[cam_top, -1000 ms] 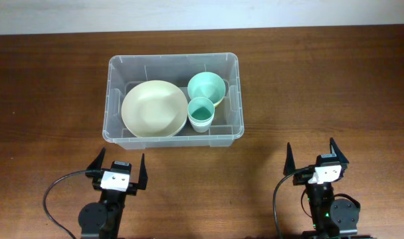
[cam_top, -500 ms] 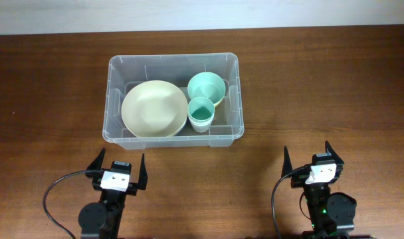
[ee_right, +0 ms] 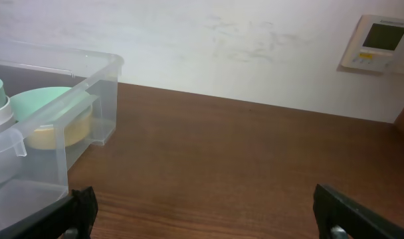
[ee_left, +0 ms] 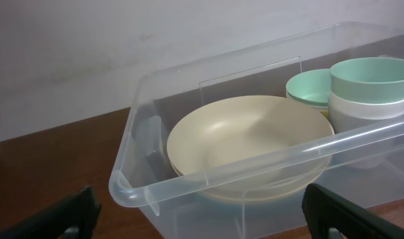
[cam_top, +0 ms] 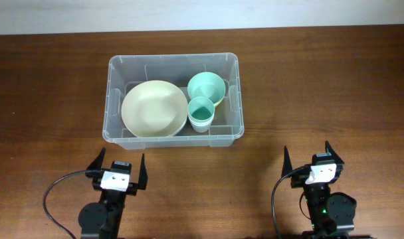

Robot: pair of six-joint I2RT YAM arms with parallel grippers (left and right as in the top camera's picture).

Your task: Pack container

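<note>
The clear plastic container (cam_top: 115,66) stands on the table's far middle. In it lie a cream plate (cam_top: 152,107), a mint green bowl (cam_top: 206,87) and a mint cup (cam_top: 201,113) stacked in a white one. My left gripper (cam_top: 118,165) is open and empty, near the front edge, just in front of the container's left part. My right gripper (cam_top: 308,155) is open and empty at the front right, apart from the container. The left wrist view shows the container's near rim (ee_left: 208,174), the plate (ee_left: 248,136) and the cups (ee_left: 371,83). The right wrist view shows the container's right corner (ee_right: 105,66).
The brown wooden table (cam_top: 321,79) reaches a white wall at the back. A wall thermostat (ee_right: 378,43) shows in the right wrist view. Black cables loop beside both arm bases at the front edge.
The right gripper has come down a little since a second ago. The left arm and the container's contents have not moved.
</note>
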